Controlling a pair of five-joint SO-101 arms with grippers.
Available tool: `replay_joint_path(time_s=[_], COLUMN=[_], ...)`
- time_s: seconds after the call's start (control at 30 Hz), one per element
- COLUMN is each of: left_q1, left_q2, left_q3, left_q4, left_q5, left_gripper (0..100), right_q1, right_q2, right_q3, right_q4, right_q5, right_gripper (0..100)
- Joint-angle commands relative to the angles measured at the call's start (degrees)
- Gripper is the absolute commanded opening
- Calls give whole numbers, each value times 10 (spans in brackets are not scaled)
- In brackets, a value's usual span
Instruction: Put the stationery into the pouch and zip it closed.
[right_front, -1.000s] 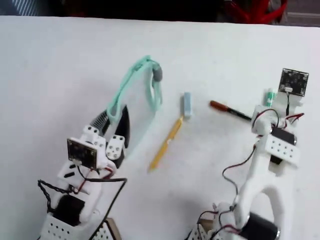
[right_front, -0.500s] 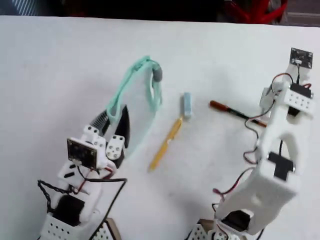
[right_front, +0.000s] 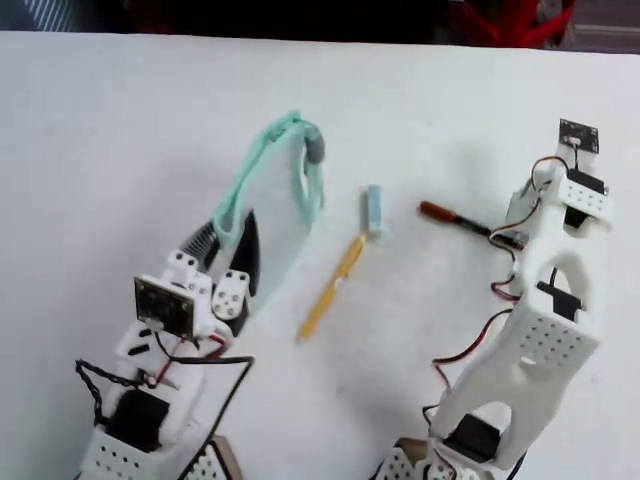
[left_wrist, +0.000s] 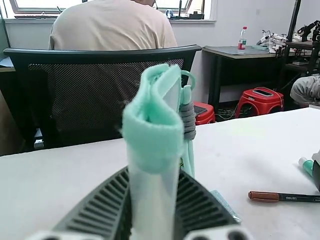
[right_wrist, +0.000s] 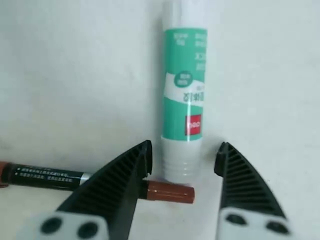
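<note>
The glue stick (right_wrist: 183, 95) wears a green label (right_wrist: 172, 112) with white lettering and a small red badge (right_wrist: 193, 125), all too fine to make out from here; the pen (right_wrist: 45, 177), lying toward three o'clock on the table (right_front: 120, 120), has a thin line of white print along its black barrel, likewise unreadable; no word or number reads clearly.

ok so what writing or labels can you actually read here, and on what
glue stick: white print on its green label, plus a red patch, too blurred to read.
marker: small white print along its dark barrel, too small to read.
No other text can be made out.
</note>
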Motion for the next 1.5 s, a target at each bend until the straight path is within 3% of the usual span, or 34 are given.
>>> replay_joint_path(time_s=[0.0, 0.27, 0.83, 1.0, 1.3, 1.37, 1.47], left_q1=[0, 0, 1, 2, 2, 2, 4], left_q2=[1, 1, 1, 1, 1, 1, 1], left_q3=[11, 11, 11, 11, 11, 11, 11], left_q4=[-3, -3, -3, -1, -3, -3, -3], left_q5=[-5, -5, -5, -4, -4, -4, -4], left_gripper=[24, 24, 24, 24, 24, 24, 24], right_q1=[-4, 11, 14, -13, -215, -291, -392], right_q2=[-6, -12, -320, -424, -755, -825, -873], right_q3=[-23, -23, -22, -25, -23, -23, -22], right_q4=[-14, 1, 220, 306, 362, 361, 360], right_q5=[-4, -4, 10, 103, 480, 521, 491], right_gripper=[156, 43, 36, 36, 20, 20, 19])
